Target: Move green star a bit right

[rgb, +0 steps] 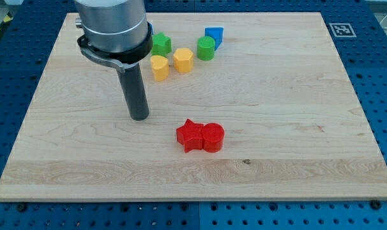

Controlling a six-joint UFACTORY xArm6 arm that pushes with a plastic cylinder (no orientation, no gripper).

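The green star [161, 44] sits near the view's top, partly hidden behind my arm's grey housing. My tip [139, 117] rests on the board below it, well apart from it and to the left of the red blocks. A yellow block [159, 67] and a yellow hexagon-like block [183, 60] lie just below and right of the green star. A green round block [206, 48] and a blue block [214, 36] lie further right.
A red star [190, 135] and a red round block [212, 137] touch each other near the board's middle. The wooden board [295, 115] lies on a blue perforated table. A marker tag [341, 29] sits at the top right corner.
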